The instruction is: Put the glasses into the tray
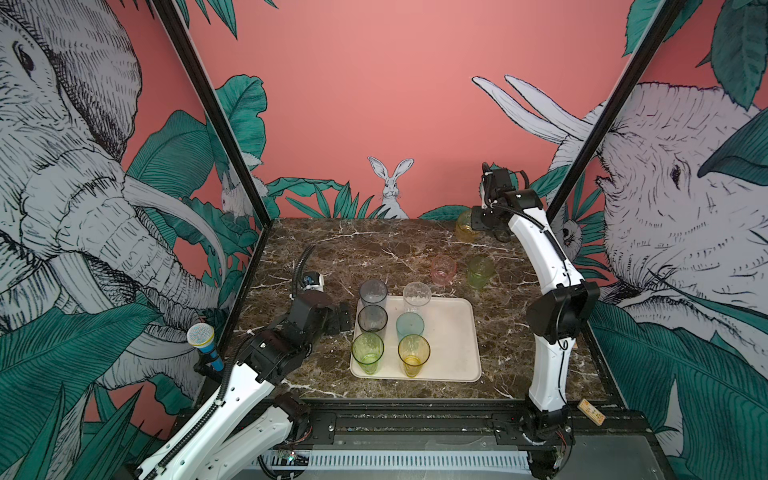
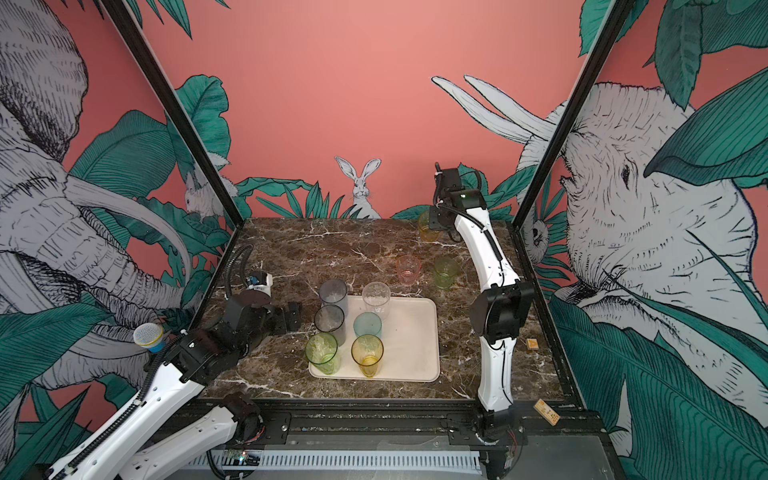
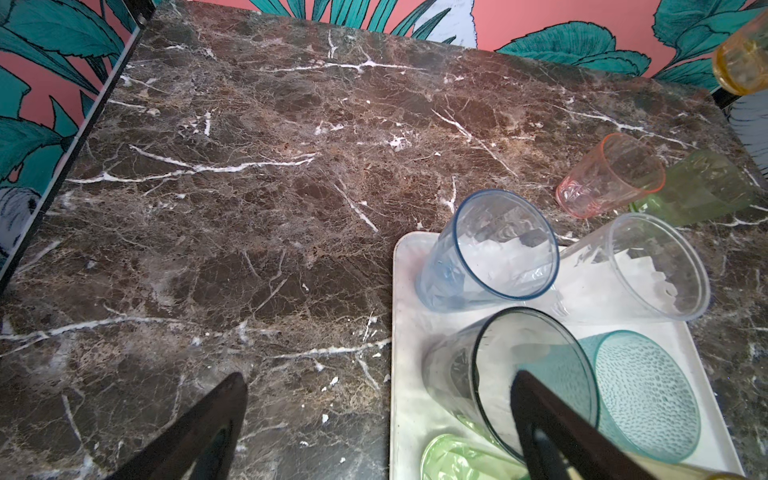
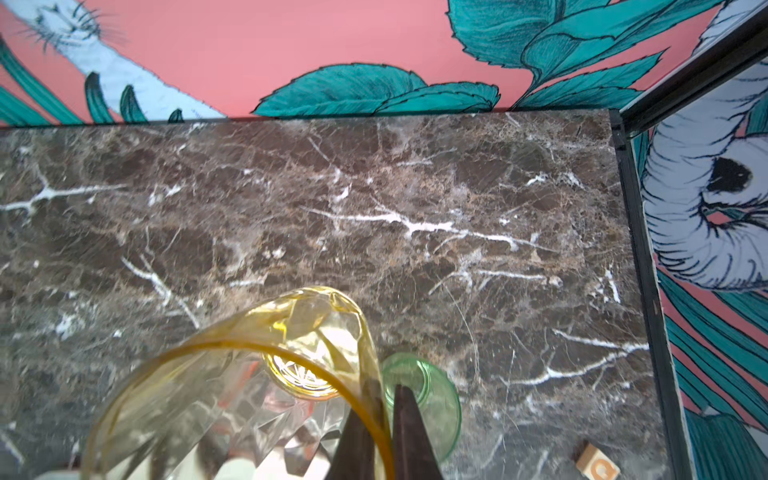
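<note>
Right gripper pinched the amber glass by its rim at the far right of the table, seemingly lifted clear. Left gripper stood spread wide beside the tray, which held six glasses.

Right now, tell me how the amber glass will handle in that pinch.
The amber glass looks thin-walled and empty, so probably light. The right tool pinches only one side of its rim, so it may swing. Its glossy faceted wall could slip.
</note>
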Motion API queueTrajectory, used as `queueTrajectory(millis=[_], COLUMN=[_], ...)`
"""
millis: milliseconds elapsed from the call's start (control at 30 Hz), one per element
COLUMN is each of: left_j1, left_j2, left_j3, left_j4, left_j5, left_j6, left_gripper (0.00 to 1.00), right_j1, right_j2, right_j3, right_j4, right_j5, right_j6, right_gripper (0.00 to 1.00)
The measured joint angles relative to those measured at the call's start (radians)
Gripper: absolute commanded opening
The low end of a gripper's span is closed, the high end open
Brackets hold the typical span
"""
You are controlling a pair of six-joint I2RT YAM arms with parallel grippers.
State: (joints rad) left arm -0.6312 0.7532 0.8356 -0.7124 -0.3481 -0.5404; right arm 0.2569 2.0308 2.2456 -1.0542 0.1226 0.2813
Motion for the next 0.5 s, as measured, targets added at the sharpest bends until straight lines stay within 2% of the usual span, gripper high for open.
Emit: queueTrajectory(millis=[500], left_j1=[0.000], left_j2=[-0.002], left_j3=[0.000], left_j4=[0.000], left_j5=[0.017], left_j6=[0.000], left_gripper=[0.99], right_j1=[0.085], right_j2=[-0.349], right_j3=[-0.341], right_j4=[0.004], right_j5=[0.006], right_j6=[0.001], right_gripper=[0.00])
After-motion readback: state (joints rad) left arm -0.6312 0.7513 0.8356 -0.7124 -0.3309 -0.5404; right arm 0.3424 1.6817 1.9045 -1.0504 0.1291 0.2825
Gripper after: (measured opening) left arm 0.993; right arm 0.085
